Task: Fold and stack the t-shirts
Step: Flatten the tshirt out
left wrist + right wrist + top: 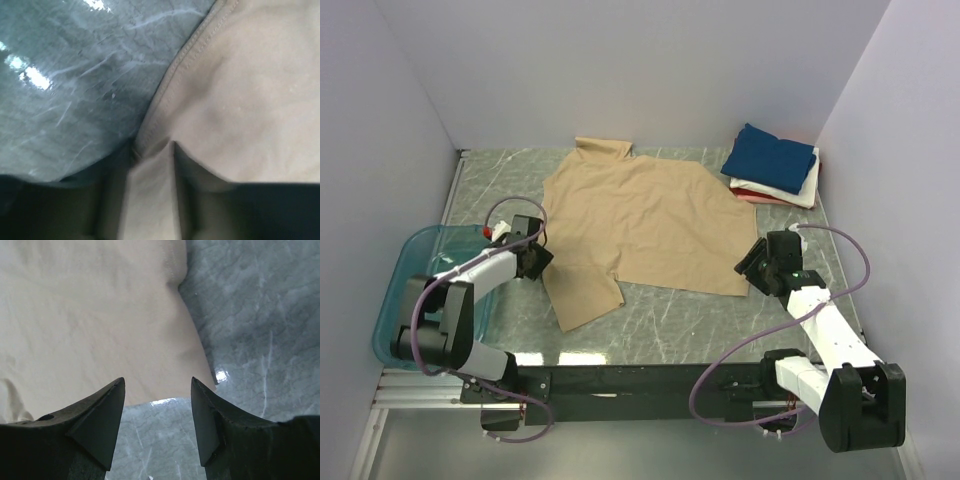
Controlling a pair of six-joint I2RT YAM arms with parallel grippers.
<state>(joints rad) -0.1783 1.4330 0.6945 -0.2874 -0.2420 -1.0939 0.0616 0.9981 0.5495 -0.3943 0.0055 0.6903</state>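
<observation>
- Tan t-shirt (640,220) is laid flat and unfolded at the middle of the table (720,320), with the collar towards the left and one sleeve spread towards the near left.
- In the left wrist view a ridge of its stitched edge is seen bunched between the fingers of the left gripper (540,260). Whether it is clamped or only bracketed cannot be told.
- The right gripper (157,380) is held with jaws apart over the shirt's near right corner, and nothing is gripped.
- Folded t-shirts (770,160), navy over white over pinkish red, are stacked at the far right corner, apart from the tan one.
- An uneven lift is judged the main risk. If only a thin edge is pinched on the left, the cloth may slip out. If the right corner is missed, the fold would be skewed.
- The teal tub (392,300) is set at the left, partly covered by the left arm, and no contents can be made out in it.
</observation>
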